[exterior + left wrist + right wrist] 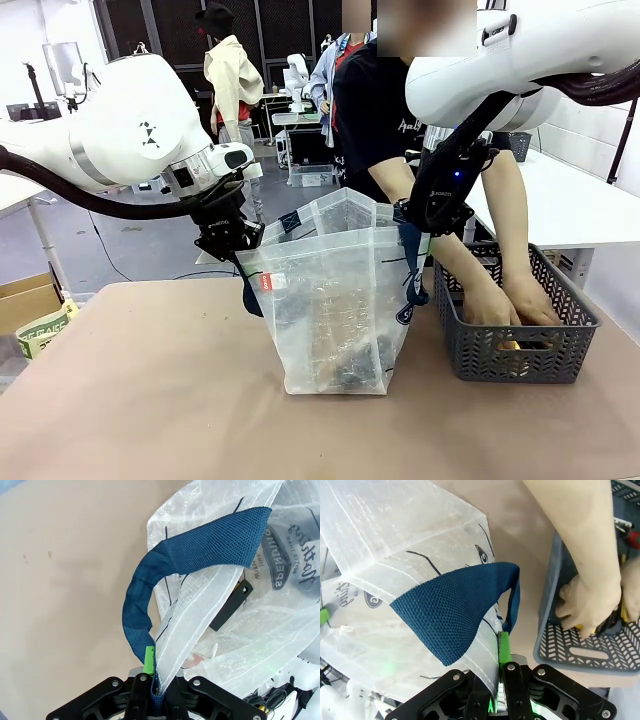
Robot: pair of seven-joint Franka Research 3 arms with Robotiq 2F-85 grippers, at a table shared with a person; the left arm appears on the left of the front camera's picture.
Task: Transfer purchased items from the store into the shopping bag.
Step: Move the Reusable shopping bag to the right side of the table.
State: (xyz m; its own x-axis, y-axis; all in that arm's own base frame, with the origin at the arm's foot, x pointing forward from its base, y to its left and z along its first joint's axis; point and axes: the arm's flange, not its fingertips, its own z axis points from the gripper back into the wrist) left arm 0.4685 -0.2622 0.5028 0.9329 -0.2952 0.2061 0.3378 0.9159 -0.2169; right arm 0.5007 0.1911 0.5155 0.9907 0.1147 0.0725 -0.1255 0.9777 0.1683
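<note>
Our left pincer (154, 680) pinches the left edge of the clear shopping bag (335, 310), and our right pincer (499, 667) pinches its right edge. The bag stands upright mid-way across the desk (150, 400). Just right of it, the person's hands (490, 303) reach into the grey mesh basket (515, 360).

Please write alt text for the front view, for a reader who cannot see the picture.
The left gripper and the right gripper, both shut on the rim of a clear bag, hold it upright and open on a tan table. Beside it, a person has both hands inside a dark grey basket.
</note>
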